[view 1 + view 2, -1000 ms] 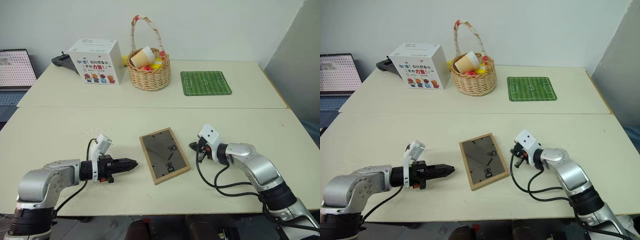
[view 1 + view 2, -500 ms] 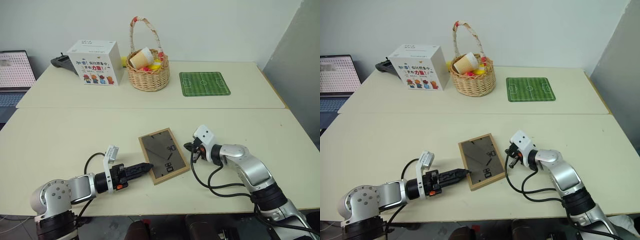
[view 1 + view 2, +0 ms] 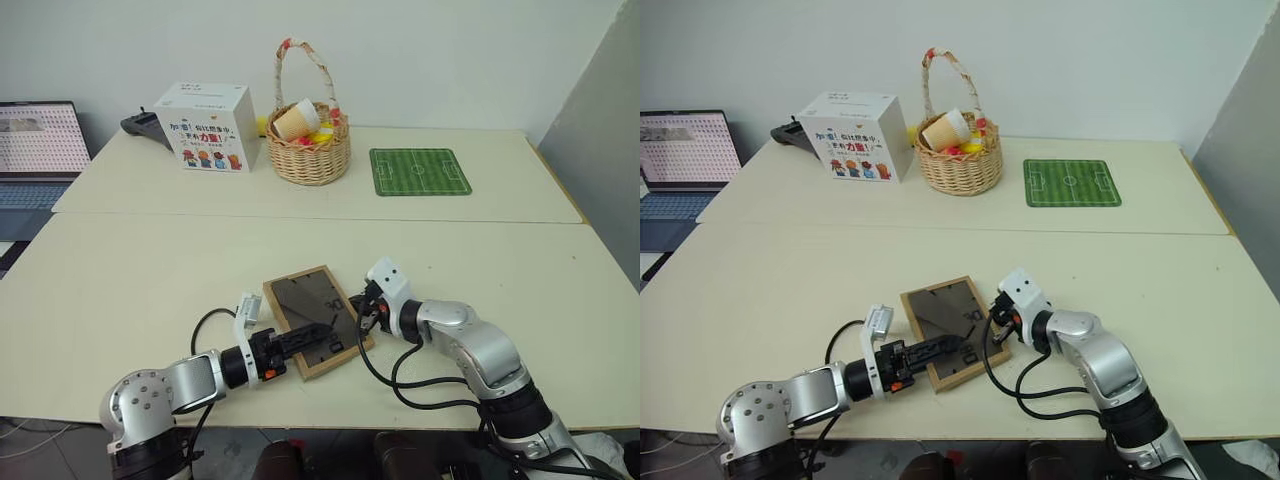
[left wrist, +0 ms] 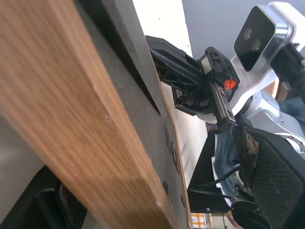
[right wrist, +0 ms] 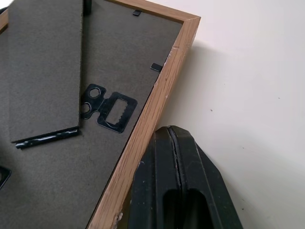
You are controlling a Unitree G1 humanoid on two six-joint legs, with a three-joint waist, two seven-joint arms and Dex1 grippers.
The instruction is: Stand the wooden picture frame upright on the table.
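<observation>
1. The frame [image 3: 311,320] lies flat on the near tabletop [image 3: 140,270], back side up, dark panel and fold-out stand showing, turned at a slant to the tabletop's front edge

2. My left pincer [image 3: 318,331] reaches in from the near-left corner; its fingers look spread, and in the left wrist view the wood border passes close between them, so I judge it straddles the border and is not clamped

3. My right pincer [image 3: 362,314] is closed, holding nothing, its tips hard against the frame's right border; I cannot tell if they press on it

4. Judged stage: the frame is bracketed from both sides, the lift not begun, the stand not swung out

5. Risks from here:
- if the left closes on the thin border alone, the frame may pivot and slip out on lifting
- the right tips sit low against the wood; a push there could skate the frame across the smooth tabletop towards the left pincer instead of tipping it
- if the stand is not unfolded before release, the frame will fall flat again
- the left fingers lie over the panel near the stand and clips; closing there could snag them

6. Basket [image 3: 313,150], box [image 3: 209,126] and green mat [image 3: 420,170] sit well apart at the back, out of harm's way
</observation>
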